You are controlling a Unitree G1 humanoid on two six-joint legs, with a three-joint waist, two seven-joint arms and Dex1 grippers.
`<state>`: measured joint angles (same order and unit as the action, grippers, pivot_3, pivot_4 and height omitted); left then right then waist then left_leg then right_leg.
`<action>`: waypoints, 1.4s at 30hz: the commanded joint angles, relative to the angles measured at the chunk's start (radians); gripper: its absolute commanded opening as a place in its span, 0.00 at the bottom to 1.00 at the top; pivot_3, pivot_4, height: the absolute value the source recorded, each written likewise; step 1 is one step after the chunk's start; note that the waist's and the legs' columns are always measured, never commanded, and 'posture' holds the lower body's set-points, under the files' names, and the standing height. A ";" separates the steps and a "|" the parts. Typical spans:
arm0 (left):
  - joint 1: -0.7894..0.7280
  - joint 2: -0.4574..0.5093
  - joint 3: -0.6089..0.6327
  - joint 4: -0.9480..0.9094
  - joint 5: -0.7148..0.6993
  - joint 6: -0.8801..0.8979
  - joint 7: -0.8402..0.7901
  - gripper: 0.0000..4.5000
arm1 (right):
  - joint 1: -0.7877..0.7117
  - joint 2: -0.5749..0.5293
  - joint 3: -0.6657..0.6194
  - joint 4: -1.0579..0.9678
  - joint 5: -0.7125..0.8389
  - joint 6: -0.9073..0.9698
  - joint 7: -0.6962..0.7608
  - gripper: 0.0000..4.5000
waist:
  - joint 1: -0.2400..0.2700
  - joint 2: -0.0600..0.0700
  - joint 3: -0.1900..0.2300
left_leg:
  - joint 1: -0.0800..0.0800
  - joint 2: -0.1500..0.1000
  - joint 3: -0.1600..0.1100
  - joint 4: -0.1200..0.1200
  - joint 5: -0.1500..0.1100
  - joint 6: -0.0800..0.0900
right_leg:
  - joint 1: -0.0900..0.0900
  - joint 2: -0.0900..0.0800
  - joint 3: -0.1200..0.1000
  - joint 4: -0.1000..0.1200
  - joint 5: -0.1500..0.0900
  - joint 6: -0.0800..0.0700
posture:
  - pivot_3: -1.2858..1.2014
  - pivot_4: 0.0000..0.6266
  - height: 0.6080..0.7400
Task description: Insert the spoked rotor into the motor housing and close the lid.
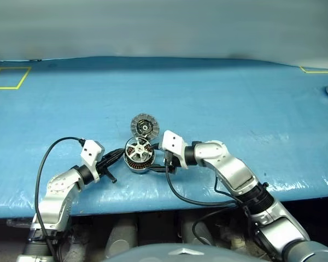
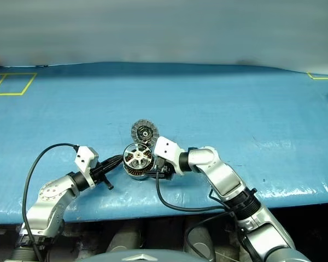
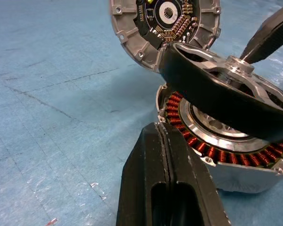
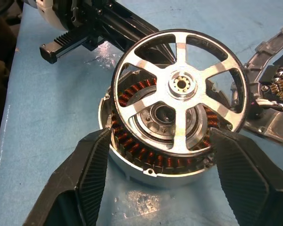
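One short round grey metal motor housing (image 4: 151, 169) sits on the blue, lightly creased table covering (image 1: 235, 103), near its front edge, and holds a ring of copper-brown windings around a silver centre. Resting tilted on top of that cup, not seated down inside it, is the shiny silver spoked rotor (image 4: 180, 92): six flat spokes, a raised central hub with a brass-coloured bore, and a dark outer rim. Behind the housing, joined at its edge and standing open, is the round grey lid (image 3: 166, 24), radially ribbed, with a dark hub carrying small copper-coloured contacts; any lettering on it is too small to read. Right gripper (image 4: 158, 155): black ribbed fingers spread to either side of the housing wall, released, with nothing clasped between them. Left gripper (image 3: 166, 155): its two black fingers pressed flat together, clenched on nothing, lying just beside the housing's wall. Yellow outlined rectangles (image 1: 10, 77) are marked on the far table corners.
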<state>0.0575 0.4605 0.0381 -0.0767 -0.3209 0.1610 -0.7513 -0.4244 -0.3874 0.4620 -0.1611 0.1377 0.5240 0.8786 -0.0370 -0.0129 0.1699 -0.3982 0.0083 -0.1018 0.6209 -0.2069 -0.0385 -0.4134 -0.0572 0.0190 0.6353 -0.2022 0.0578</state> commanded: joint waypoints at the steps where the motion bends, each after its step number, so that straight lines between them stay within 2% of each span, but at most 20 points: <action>1: -0.009 -0.004 0.007 0.004 0.005 -0.024 0.002 0.00 | -0.003 0.008 -0.035 -0.020 0.012 -0.022 -0.011 0.74 | 0.000 0.000 0.000 | 0.000 0.000 0.000 0.000 0.000 0.000 | 0.000 0.000 0.000 0.000 0.000 0.000 | 0.52 0.24 1.00; 12: -0.014 -0.006 0.006 0.014 0.001 -0.033 0.003 0.00 | 0.011 0.045 -0.098 -0.085 0.087 -0.004 -0.026 0.74 | -0.001 0.000 0.000 | 0.000 0.000 0.000 0.000 0.000 0.000 | 0.000 0.000 0.000 0.000 0.000 0.000 | 0.52 0.24 1.00; 28: -0.013 -0.002 0.008 0.010 -0.015 -0.041 -0.015 0.00 | 0.023 0.122 -0.047 -0.018 -0.009 -0.084 -0.137 0.74 | -0.001 0.000 0.000 | 0.000 0.000 0.000 0.000 0.000 0.000 | 0.000 0.000 0.000 0.002 0.000 0.000 | 0.52 0.24 1.00; 42: 0.014 0.000 0.019 -0.008 -0.014 -0.056 -0.009 0.00 | 0.050 0.134 -0.003 0.003 -0.062 -0.177 -0.144 0.74 | -0.001 0.000 0.000 | 0.000 0.000 0.000 0.000 0.000 0.000 | 0.000 0.000 0.000 0.002 0.000 0.000 | 0.52 0.24 1.00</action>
<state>0.0694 0.4552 0.0344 -0.0439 -0.3253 0.1227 -0.7592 -0.3749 -0.2605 0.4642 -0.1367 0.0784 0.3734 0.7352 -0.0376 -0.0129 0.1699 -0.3978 0.0083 -0.1019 0.6212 -0.2069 -0.0385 -0.4139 -0.0572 0.0192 0.6373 -0.2023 0.0576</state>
